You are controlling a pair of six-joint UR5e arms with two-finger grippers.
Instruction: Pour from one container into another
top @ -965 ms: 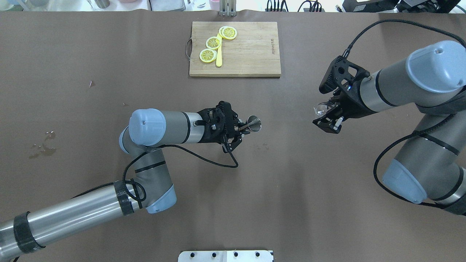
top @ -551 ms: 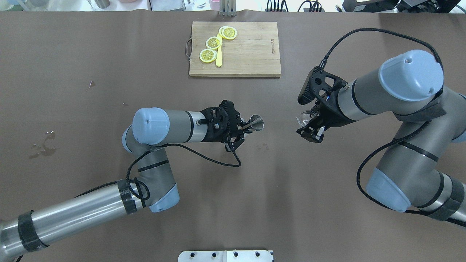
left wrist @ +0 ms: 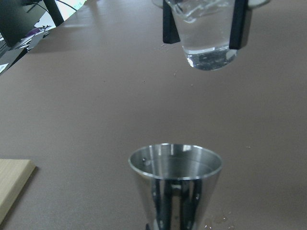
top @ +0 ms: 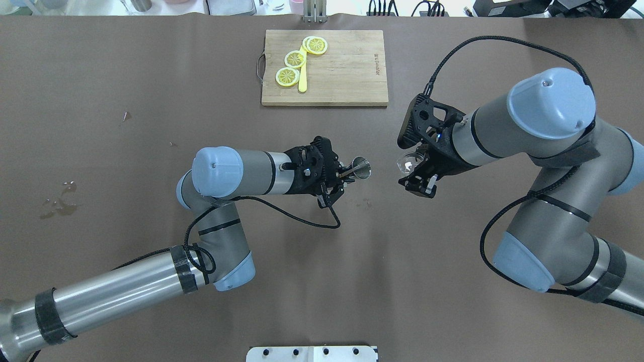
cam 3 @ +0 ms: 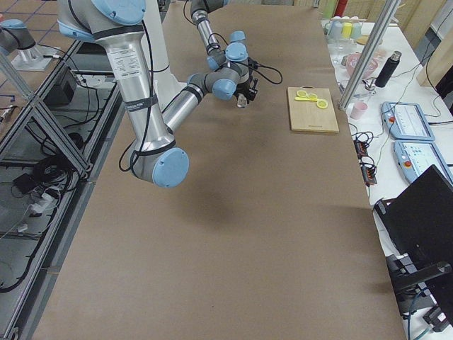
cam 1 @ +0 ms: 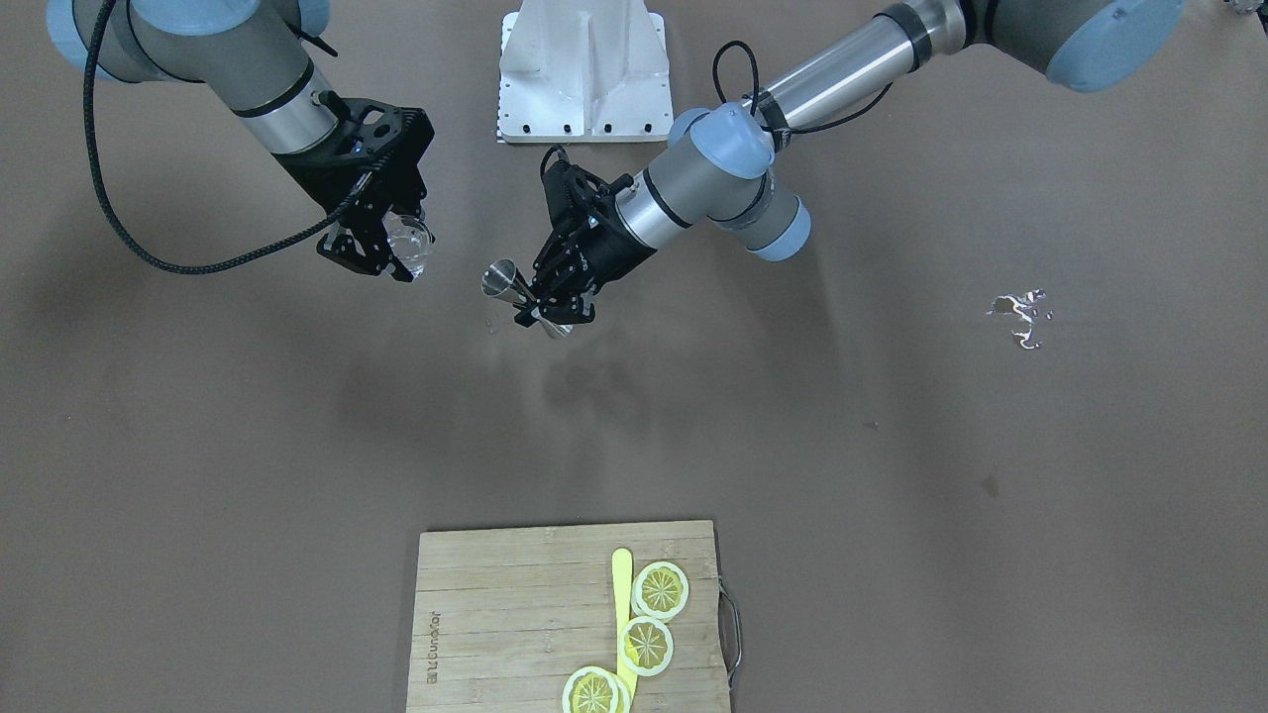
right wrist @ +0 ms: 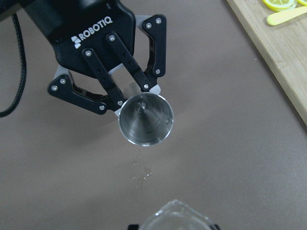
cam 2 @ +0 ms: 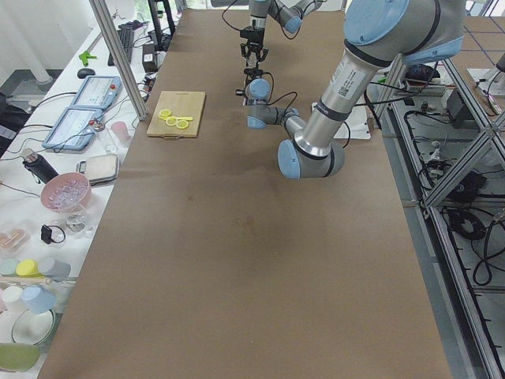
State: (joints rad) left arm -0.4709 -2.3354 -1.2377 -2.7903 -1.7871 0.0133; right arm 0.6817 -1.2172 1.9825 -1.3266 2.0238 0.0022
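Note:
My left gripper (top: 346, 174) is shut on the narrow waist of a steel jigger (top: 361, 168) and holds it tilted to the right above mid-table, its mouth (right wrist: 146, 120) facing up. My right gripper (top: 415, 175) is shut on a clear glass (top: 408, 162) with water in it. It hangs a short way to the right of the jigger, apart from it. From the left wrist view the glass (left wrist: 206, 28) is beyond the jigger (left wrist: 175, 179) and higher than its rim. The front-facing view shows the glass (cam 1: 409, 241) left of the jigger (cam 1: 510, 287).
A wooden cutting board (top: 347, 70) with lemon slices (top: 295, 59) and a yellow knife (top: 302, 75) lies at the far middle. A spill (top: 58, 203) marks the table's left side. Small droplets (right wrist: 140, 172) lie under the jigger. The base plate (top: 312, 353) is at the near edge.
My right arm has swung left with the glass, closing most of the gap to the jigger. My left arm has shifted slightly right with the jigger.

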